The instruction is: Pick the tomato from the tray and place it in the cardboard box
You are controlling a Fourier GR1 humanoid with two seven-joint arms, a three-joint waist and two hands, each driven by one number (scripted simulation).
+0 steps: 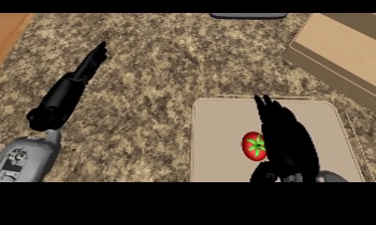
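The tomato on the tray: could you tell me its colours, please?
The tomato is red with a green star-shaped calyx, shown in the head view.

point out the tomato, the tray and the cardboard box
tomato point(254, 146), head view, on its green stem star
tray point(217, 129), head view, bare floor left of the tomato
cardboard box point(341, 50), head view, on its top face

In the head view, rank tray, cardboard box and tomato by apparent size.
1. tray, largest
2. cardboard box, second, but cut off at the view's edge, so unsure
3. tomato, clearly smallest
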